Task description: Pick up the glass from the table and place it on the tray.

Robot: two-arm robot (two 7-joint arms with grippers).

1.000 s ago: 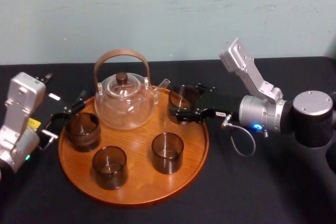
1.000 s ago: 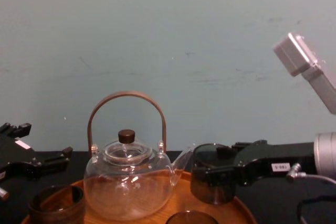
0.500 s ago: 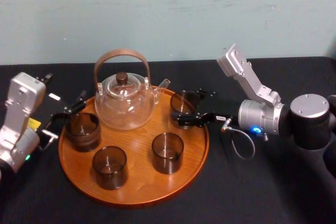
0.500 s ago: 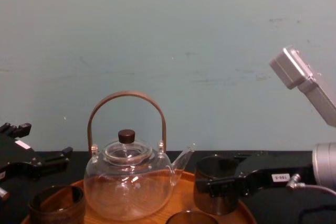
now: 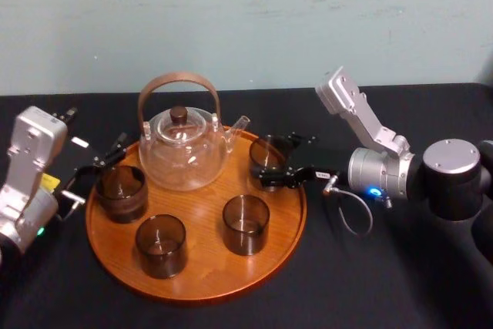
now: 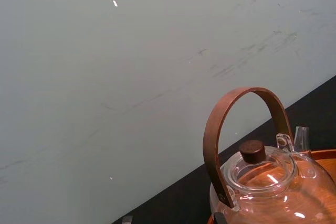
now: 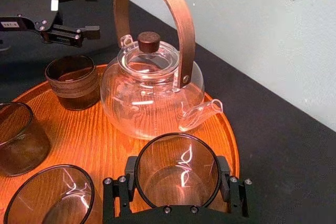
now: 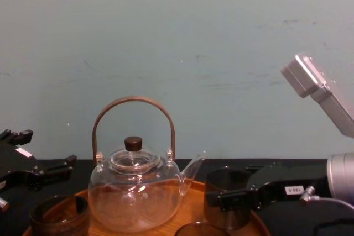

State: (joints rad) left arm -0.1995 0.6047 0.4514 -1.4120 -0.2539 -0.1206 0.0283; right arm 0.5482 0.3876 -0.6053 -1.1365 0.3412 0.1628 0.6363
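Note:
The glass (image 5: 268,152), a smoky tumbler, stands upright at the back right of the round wooden tray (image 5: 200,294), beside the teapot's spout. My right gripper (image 5: 274,159) reaches in from the right and is shut on it. In the right wrist view the glass (image 7: 176,177) sits between both black fingers (image 7: 131,182), which press against its sides. From the chest view the glass (image 8: 227,192) rests low on the tray (image 8: 191,203). My left gripper (image 5: 96,175) is parked open at the tray's left edge, holding nothing.
A glass teapot (image 5: 183,152) with a wooden handle stands at the tray's back. Three other smoky glasses are on the tray: left (image 5: 121,192), front left (image 5: 161,246) and front middle (image 5: 246,224). The black table (image 5: 385,283) spreads around the tray.
My right gripper has lowered the glass from just above the tray's back right down onto it, drawing back a little to the right. The left arm has not moved.

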